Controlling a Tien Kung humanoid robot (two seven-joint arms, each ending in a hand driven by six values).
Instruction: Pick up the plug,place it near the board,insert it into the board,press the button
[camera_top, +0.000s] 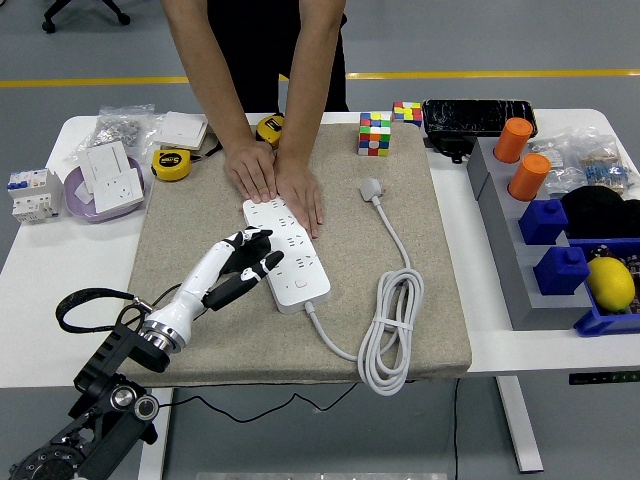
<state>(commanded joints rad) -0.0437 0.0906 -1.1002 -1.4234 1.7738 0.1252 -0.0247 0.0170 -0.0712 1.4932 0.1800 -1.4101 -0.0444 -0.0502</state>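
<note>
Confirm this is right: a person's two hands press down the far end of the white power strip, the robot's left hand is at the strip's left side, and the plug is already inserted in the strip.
Not quite. The plug is not inserted: in the head view it lies loose on the mat, right of the power strip. The rest holds: the person's hands press the far end, and the left hand is at the strip's left side.

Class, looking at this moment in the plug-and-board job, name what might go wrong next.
The person's hands press on the power strip right beside the robot's left hand, so contact with them is possible. The plug lies loose on the mat, not inserted, so pressing the button now would skip steps.
</note>
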